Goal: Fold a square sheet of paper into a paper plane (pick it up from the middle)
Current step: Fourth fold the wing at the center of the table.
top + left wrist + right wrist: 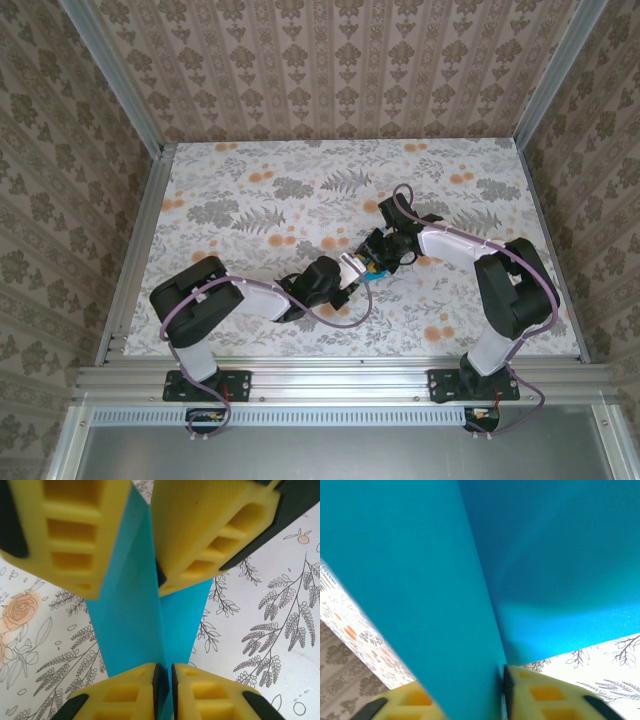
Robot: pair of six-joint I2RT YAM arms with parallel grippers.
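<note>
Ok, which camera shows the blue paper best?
The left wrist view: the paper shows its crease and side edges. In the right wrist view it's too close to see its outline; from the top it's a tiny blue speck.

One folded sheet of bright cyan-blue paper (130,630). One floral-printed bench (230,190). Two white-and-black robot arms: left arm (200,300), right arm (505,300). Two pincers: left pincer (166,672), right pincer (127,577). Four yellow ribbed foam fingers (75,540) in all, two per pincer.

Lab robot cell: aluminium frame (330,378), wallpapered walls (330,70).
</note>
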